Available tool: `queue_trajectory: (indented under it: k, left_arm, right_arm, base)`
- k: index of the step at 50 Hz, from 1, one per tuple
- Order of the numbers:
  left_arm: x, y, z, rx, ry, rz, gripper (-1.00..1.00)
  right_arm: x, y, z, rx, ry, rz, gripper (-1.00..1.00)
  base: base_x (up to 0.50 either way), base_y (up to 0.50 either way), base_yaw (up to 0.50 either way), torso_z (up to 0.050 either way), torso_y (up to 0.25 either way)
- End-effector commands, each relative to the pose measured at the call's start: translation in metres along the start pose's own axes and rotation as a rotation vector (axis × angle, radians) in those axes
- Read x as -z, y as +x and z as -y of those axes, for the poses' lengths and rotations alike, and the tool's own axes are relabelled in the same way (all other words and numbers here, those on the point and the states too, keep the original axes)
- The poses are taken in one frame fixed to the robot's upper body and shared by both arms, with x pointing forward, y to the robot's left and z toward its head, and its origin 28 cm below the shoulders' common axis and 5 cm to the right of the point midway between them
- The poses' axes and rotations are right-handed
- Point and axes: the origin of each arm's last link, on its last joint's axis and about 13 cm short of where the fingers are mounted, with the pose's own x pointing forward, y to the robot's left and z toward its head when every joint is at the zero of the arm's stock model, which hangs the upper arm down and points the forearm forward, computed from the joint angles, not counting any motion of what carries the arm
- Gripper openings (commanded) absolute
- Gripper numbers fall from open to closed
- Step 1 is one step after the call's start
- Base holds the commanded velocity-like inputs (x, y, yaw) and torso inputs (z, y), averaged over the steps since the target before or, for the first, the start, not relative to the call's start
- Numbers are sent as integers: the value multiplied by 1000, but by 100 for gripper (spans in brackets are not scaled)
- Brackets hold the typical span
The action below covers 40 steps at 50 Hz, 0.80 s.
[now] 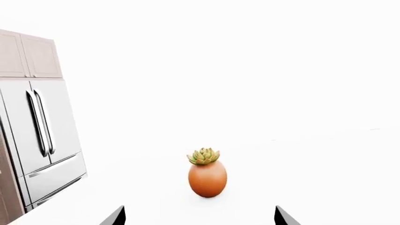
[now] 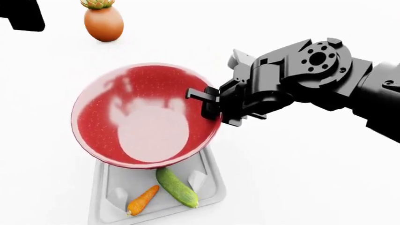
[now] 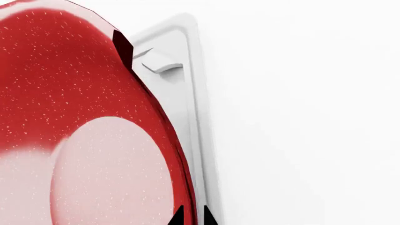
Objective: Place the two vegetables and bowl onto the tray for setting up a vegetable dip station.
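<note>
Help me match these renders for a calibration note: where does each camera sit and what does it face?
Left wrist: near the left gripper, facing the potted plant and a refrigerator; both fingertips show.
Head: looking down on the red bowl, tray, cucumber, carrot; right gripper shows.
Right wrist: fingertips pinching the bowl rim.
Head and right wrist share bowl and tray.

- The bowl [image 2: 147,117] is deep glossy red, flecked with tiny pale speckles, with a pale pinkish-white sheen across its inside.
- The tray [image 2: 212,187] is light grey.
- The cucumber [image 2: 177,187] is smooth green.
- The carrot [image 2: 142,199] is orange.
- The pot [image 1: 207,178] is orange-brown, topped by a yellow-green plant [image 1: 203,156].
- The right claw [image 2: 203,101] and its arm [image 2: 312,79] are black.
- The tabletop [image 2: 312,178] is bright white.
- The fridge [image 1: 44,140] is silver-grey, with beige cabinets [image 1: 28,56] above it.
</note>
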Motion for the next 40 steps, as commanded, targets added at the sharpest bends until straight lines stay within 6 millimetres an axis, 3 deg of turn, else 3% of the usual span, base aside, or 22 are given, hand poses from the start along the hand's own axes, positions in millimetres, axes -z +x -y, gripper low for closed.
queue_trajectory:
  k: [1,30,31,40]
  left_arm:
    - [-1,-2,0,-4,2,2,100]
    - [-1,-1,-2,-3,5,1,100]
    - [-1,-1,-2,0,4,0,100]
    - [-2,-2,-3,-3,2,3,100]
  right_arm:
    - [-1,9,3,-10,7,0,-100]
    - [-3,17,4,-29,10,7,-100]
    - [-5,16,4,-22,6,20,100]
    - [-5,11,3,-19,-16,31,100]
  base:
    - [0,0,0,0,0]
    - [0,0,0,0,0]
    - [0,0,0,0,0]
    - [0,0,0,0,0]
